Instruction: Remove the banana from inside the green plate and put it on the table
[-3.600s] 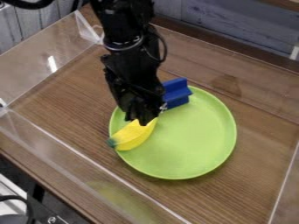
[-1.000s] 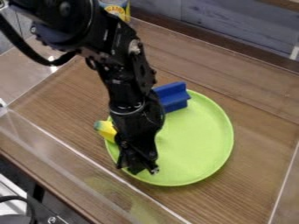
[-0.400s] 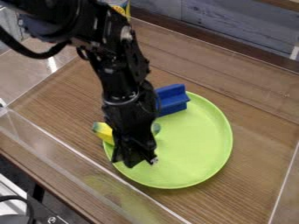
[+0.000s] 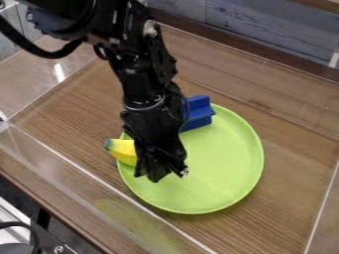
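The banana (image 4: 122, 149) lies at the left edge of the green plate (image 4: 225, 169), its yellow body resting on the rim with the green stem tip pointing out toward the left side of the desk (image 4: 66, 109); most of it is hidden behind the black arm, so only a short yellow stretch and the tip show; whether the tool (image 4: 162, 171) touches it cannot be made out from this view — the arm covers the spot where they would meet; the tool points straight down over the left part of the plate, just right of the banana, and its fingers are drawn together, with nothing visibly caught between their tips; a blue block (image 4: 196, 109) sits on the plate's far rim, just behind the arm and apart from the banana; the plate itself rests near the middle of the desk, toward the right side, its right half bare and bright green; clear acrylic walls (image 4: 54, 189) border the desk along the near and left edges
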`<state>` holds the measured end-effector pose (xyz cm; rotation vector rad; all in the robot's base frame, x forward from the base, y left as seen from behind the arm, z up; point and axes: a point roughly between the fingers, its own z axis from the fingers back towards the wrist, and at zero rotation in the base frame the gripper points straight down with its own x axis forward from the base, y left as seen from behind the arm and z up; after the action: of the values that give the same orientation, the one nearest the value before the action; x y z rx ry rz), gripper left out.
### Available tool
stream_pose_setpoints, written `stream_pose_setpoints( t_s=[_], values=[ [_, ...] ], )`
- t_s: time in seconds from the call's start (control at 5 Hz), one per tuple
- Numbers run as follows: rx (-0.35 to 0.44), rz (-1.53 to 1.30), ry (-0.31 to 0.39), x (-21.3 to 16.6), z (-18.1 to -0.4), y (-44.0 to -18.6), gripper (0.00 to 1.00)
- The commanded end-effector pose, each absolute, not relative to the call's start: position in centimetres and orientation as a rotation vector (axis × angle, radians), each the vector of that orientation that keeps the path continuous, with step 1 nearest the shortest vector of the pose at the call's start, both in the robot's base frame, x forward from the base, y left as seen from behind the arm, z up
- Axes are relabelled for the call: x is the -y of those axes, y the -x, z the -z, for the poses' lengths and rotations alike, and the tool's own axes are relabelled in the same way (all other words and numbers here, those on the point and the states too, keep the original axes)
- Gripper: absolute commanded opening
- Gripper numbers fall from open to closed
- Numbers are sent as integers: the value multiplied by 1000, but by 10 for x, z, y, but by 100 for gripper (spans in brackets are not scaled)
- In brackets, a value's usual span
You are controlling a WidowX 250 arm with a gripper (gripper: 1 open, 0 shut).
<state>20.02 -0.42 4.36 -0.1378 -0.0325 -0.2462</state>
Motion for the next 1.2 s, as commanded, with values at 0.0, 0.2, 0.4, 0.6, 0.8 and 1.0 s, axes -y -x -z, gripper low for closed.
stream_pose_setpoints(
  t_s=[0.0,0.2,0.4,0.6,0.8,1.0],
  values=[
    [56,236,135,1,-44,-210,0],
    [57,228,136,-1,-40,-215,0],
    [57,242,138,3,-35,-215,0],
    [57,255,140,6,-30,-214,0],
    [58,255,141,2,-38,-212,0],
    [60,253,142,-3,-46,-211,0]
  ],
)
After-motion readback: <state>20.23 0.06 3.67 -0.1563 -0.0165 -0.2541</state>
